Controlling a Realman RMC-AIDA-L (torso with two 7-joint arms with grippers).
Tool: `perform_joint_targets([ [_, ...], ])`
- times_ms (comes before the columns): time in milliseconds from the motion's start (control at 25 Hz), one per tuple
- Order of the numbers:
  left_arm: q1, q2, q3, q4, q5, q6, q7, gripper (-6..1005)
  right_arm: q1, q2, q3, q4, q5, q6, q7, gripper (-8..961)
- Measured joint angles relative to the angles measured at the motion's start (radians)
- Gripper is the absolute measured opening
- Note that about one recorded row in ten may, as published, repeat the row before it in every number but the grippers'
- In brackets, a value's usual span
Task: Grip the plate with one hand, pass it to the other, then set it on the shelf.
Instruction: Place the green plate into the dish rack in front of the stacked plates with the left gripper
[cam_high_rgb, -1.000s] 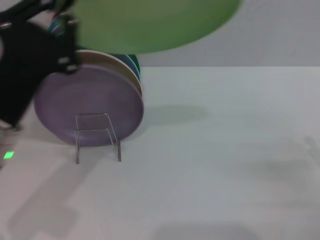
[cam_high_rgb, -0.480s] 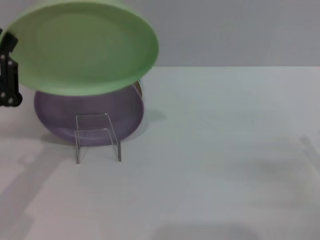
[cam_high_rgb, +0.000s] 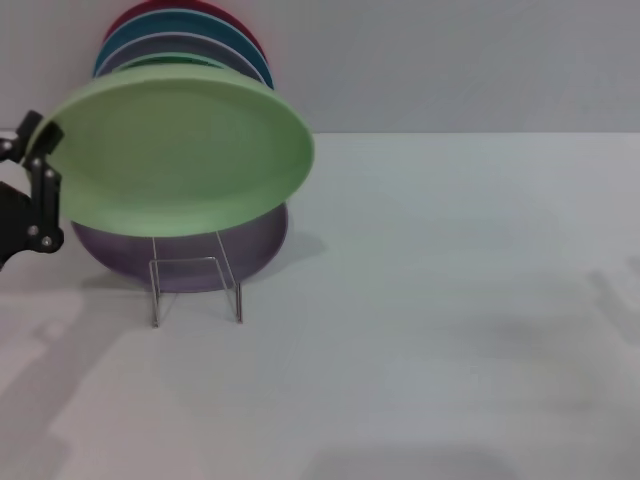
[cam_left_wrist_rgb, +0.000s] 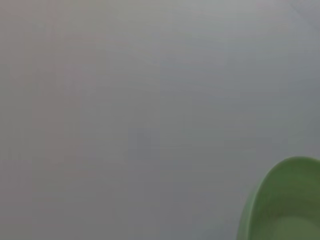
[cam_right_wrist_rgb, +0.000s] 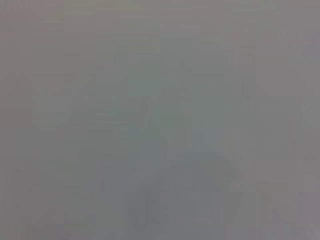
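Note:
The light-green plate (cam_high_rgb: 180, 150) hangs tilted in the air at the left of the head view, just above the thin metal wire shelf (cam_high_rgb: 195, 288). My left gripper (cam_high_rgb: 40, 150) is shut on the plate's left rim at the picture's left edge. The plate's rim also shows in the left wrist view (cam_left_wrist_rgb: 285, 200). My right gripper is out of view; the right wrist view shows only grey.
A lilac plate (cam_high_rgb: 180, 258) leans behind the shelf, with a stack of upright plates (cam_high_rgb: 185, 40) in red, blue and dark green behind it against the grey wall. The white table (cam_high_rgb: 450, 300) stretches to the right.
The light-green plate has come down and to the left, from the picture's top to just above the shelf. The left gripper moved left and lower with it, uncovering the plate stack behind.

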Motion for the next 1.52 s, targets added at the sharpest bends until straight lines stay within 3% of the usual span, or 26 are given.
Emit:
perform_joint_targets([
  [400, -0.048, -0.004, 0.044, 0.063, 0.0, -0.009, 0.075, 62, 0.01, -0.002, -0.009, 0.004, -0.001, 0.024, -0.002, 726],
  [840, -0.049, -0.012, 0.053, 0.09, 0.0, -0.024, 0.079, 64, 0.013, -0.004, -0.006, 0.006, -0.002, 0.026, -0.003, 726],
  [960, -0.048, -0.022, 0.052, 0.094, 0.0, -0.056, 0.081, 65, 0.014, -0.005, -0.005, 0.007, -0.002, 0.026, -0.003, 726],
  [1120, -0.039, -0.053, 0.031, 0.095, -0.001, -0.118, 0.149, 65, 0.016, -0.005, -0.006, 0.009, -0.002, 0.026, -0.004, 727],
  [1240, -0.036, -0.059, 0.032, 0.095, -0.001, -0.121, 0.157, 66, 0.016, -0.005, -0.003, 0.009, -0.001, 0.026, -0.004, 727],
  [1440, -0.026, -0.065, 0.03, 0.092, -0.004, -0.125, 0.153, 222, 0.014, -0.005, -0.004, 0.009, -0.002, 0.026, -0.07, 727],
  [1520, 0.011, -0.074, 0.019, 0.063, -0.006, -0.074, 0.154, 293, 0.009, -0.002, -0.008, 0.008, -0.001, 0.026, -0.143, 727],
])
